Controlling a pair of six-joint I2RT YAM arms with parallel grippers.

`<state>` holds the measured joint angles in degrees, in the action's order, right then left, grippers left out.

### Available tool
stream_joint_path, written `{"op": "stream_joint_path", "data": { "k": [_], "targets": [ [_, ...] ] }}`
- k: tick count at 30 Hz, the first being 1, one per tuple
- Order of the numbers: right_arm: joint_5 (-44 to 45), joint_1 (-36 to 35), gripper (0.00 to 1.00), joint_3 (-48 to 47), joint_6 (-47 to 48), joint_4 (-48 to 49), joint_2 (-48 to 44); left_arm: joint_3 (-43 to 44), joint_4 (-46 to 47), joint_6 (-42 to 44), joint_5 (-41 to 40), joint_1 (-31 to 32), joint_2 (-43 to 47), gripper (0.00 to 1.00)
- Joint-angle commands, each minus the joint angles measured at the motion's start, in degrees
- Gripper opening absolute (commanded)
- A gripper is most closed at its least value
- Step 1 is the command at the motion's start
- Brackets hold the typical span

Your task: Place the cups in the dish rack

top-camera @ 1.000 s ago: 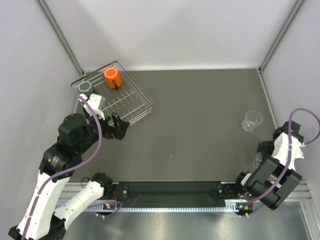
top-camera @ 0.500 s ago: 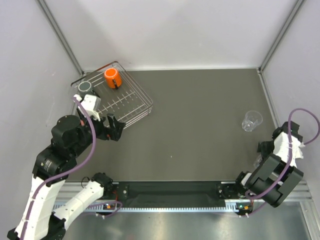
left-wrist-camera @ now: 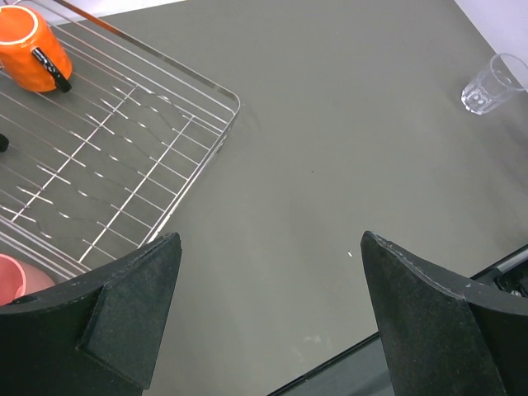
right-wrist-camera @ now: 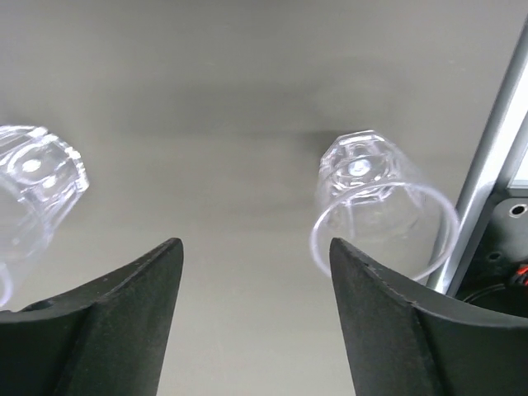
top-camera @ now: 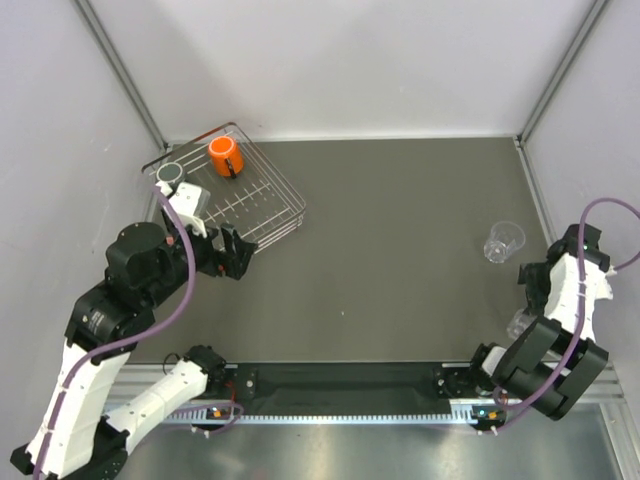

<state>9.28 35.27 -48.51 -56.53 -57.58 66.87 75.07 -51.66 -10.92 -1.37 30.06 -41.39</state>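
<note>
The wire dish rack (top-camera: 262, 210) sits at the table's far left and holds the orange mug (top-camera: 226, 155) and the dark grey cup (top-camera: 170, 174). My left gripper (top-camera: 237, 255) hovers open and empty just off the rack's near corner; its view shows the rack (left-wrist-camera: 177, 136) and mug (left-wrist-camera: 31, 49). One clear tumbler (top-camera: 504, 241) stands at the right. A second tumbler (top-camera: 519, 322) is half hidden by my right arm. My right gripper (top-camera: 528, 287) is open between the two tumblers. One tumbler (right-wrist-camera: 381, 210) is just beyond its right finger and the other tumbler (right-wrist-camera: 31, 194) is off to its left.
A pink rounded thing (left-wrist-camera: 21, 279) shows at the rack's near side, mostly cut off. The metal rail (right-wrist-camera: 495, 157) of the table's near edge runs close beside the near tumbler. Grey walls close in the left, back and right sides.
My right arm has lifted and swung toward the far side, uncovering more of the near tumbler. My left arm swayed left and came back, staying open near the rack's corner.
</note>
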Motion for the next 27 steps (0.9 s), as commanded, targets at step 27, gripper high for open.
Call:
{"op": "stream_joint_path", "data": {
  "k": [27],
  "targets": [
    [8.3, -4.9, 0.90, -0.4, -3.1, 1.7, 2.6, 5.4, -0.5, 1.7, 1.1, 1.7, -4.8, 0.95]
  ]
}}
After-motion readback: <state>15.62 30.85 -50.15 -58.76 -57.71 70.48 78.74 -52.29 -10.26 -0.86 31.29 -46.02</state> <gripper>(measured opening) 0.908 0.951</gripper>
